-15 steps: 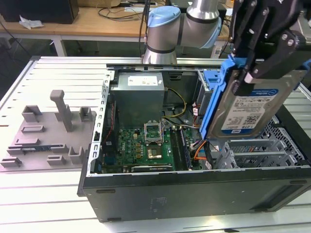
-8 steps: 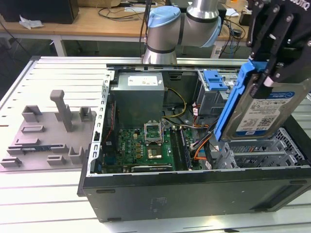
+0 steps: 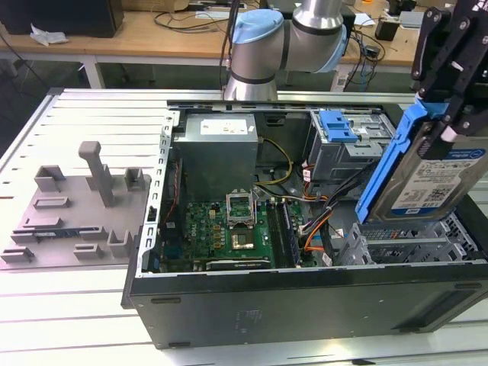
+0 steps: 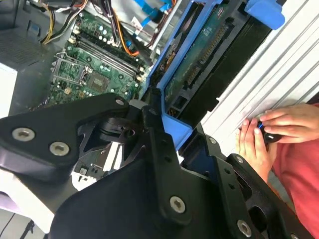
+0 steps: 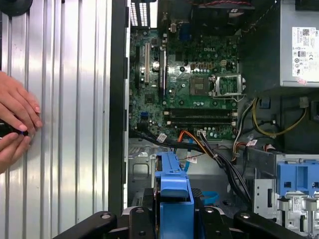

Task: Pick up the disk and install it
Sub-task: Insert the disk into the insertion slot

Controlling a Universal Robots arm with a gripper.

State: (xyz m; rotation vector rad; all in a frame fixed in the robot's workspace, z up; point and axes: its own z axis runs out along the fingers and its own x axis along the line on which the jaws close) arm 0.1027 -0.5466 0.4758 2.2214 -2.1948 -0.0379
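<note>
Tool (image 3: 450,120) around disk (image 3: 433,183), above case (image 3: 305,309)

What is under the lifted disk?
A grey perforated drive cage lies below the disk, which the hand grips; the disk hides the cage's far part.

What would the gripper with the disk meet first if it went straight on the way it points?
Probably the grey metal drive cage at the exterior view's right: the gripper, shut on the disk, hangs above it. Depth is unclear, so the cables beside it could come first.
</note>
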